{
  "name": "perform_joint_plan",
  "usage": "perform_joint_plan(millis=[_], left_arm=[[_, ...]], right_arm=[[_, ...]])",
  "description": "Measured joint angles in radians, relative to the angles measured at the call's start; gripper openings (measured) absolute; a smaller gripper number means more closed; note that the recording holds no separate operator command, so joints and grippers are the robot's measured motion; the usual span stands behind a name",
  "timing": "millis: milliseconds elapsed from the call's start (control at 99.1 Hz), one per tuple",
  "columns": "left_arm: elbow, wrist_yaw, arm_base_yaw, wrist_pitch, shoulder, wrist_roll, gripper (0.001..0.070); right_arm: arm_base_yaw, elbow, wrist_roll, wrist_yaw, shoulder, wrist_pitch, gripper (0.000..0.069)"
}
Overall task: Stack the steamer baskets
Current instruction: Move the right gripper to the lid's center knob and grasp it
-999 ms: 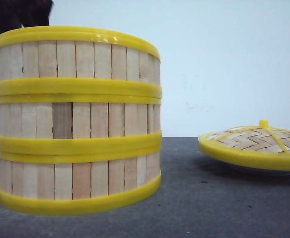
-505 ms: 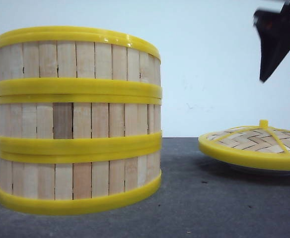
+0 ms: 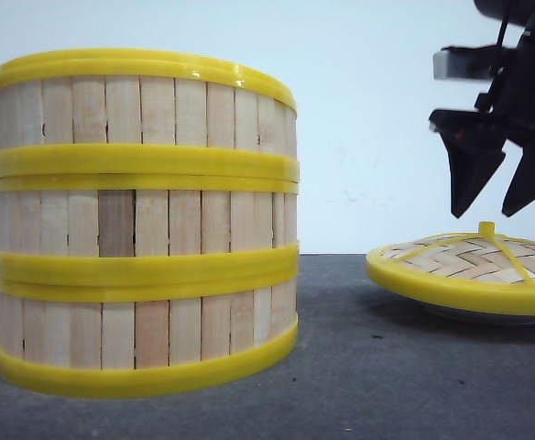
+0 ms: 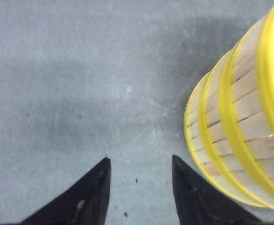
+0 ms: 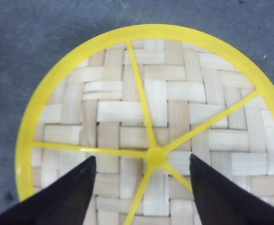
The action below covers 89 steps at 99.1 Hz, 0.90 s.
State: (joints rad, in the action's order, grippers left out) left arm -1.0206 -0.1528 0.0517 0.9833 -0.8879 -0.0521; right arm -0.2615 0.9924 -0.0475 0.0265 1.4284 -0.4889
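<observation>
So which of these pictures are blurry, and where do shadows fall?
Front view: the stack and lid look fairly sharp, with a soft shadow under the lid. Left wrist view: soft focus, broad dim shadows across the table. Right wrist view: the lid's weave is clear, the fingers slightly blurred.

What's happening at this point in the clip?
The three steamer baskets already stand stacked on the left of the table. The right gripper hangs open just above the woven lid, its fingers either side of the lid's knob, not touching it. The left gripper is open and empty over bare table beside the stack.
</observation>
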Motion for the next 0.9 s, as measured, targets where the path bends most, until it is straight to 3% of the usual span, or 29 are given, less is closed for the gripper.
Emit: perform_joint_plan(millis=[272, 454, 616, 898], left_arm=[[0.000, 0.000, 0.000, -0.002, 0.001, 0.000, 0.0235], [0.000, 0.000, 0.000, -0.002, 0.002, 0.000, 0.0235], [0.000, 0.000, 0.000, -0.002, 0.002, 0.000, 0.0234], [0.000, 0.000, 0.000, -0.004, 0.003, 0.000, 0.0235]], right_arm=[[0.000, 0.000, 0.002, -0.003, 0.055, 0.022, 0.0320], [0.002, 0.000, 0.006, -0.006, 0.054, 0.023, 0.0152], [0.005, 0.000, 0.007, -0.008, 0.053, 0.024, 0.0071], [0.005, 0.034, 0.007, 0.002, 0.051, -0.027, 0.0057]])
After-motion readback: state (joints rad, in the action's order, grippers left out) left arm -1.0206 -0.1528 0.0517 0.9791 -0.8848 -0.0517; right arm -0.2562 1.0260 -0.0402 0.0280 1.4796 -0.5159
